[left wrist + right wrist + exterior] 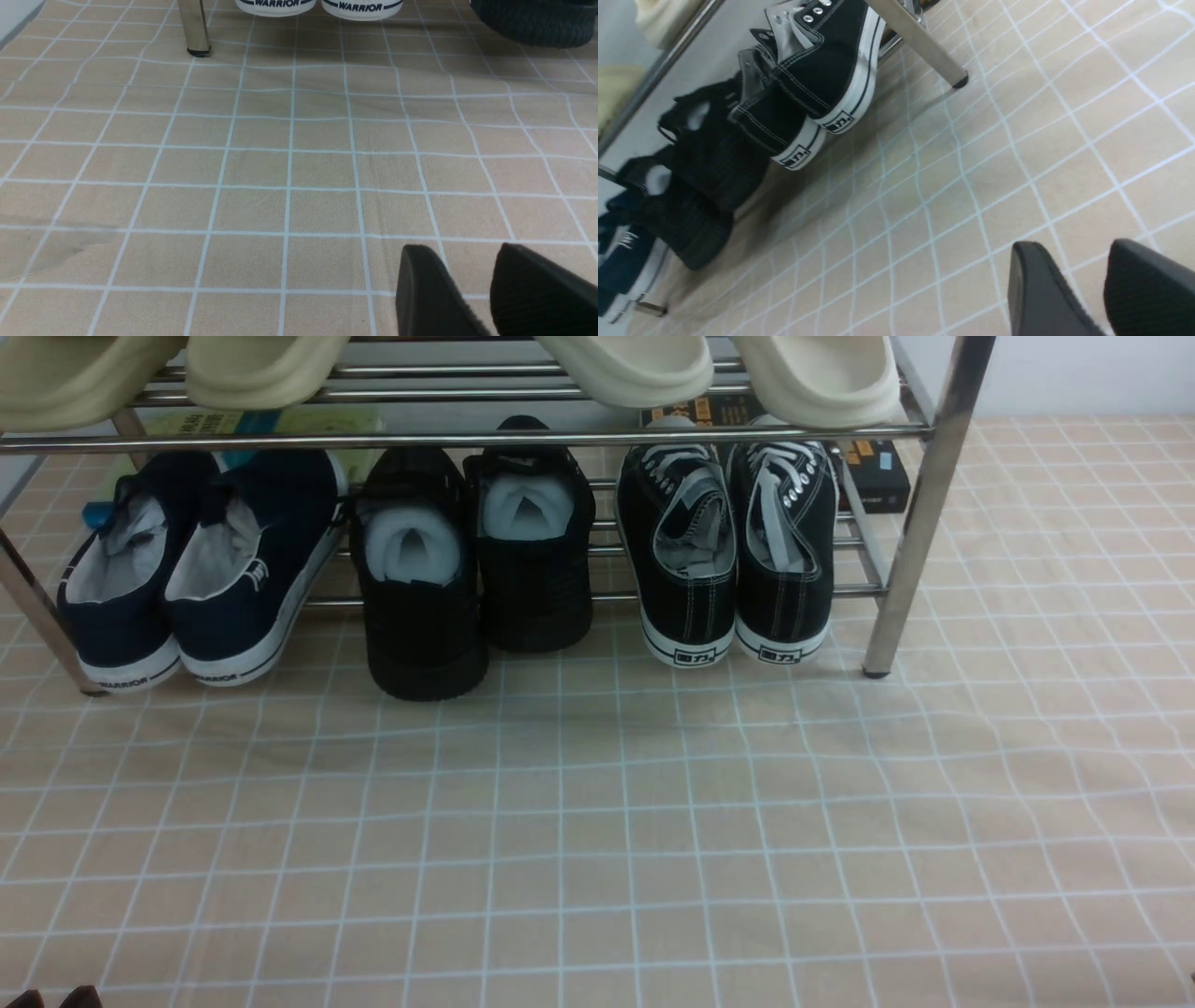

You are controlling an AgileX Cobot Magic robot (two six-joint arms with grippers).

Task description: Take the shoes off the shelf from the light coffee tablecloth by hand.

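The shoes (733, 551), black canvas sneakers with white laces and striped white soles, stand heels toward me at the right end of the lower tier of the chrome shelf (920, 495). They also show in the right wrist view (817, 88), next to the shelf leg (920, 42). The shelf stands on the light coffee tablecloth (597, 821). My left gripper (462, 254) is open and empty, low over the cloth at the near left (54, 999). My right gripper (1071, 252) is open and empty over the cloth, well short of the shoes.
A navy pair (196, 569) and an all-black pair stuffed with white paper (476, 560) stand left of the shoes. Cream slippers (625, 369) lie on the upper tier. A black box (882, 476) lies behind the shelf. The navy heels (317, 4) show in the left wrist view.
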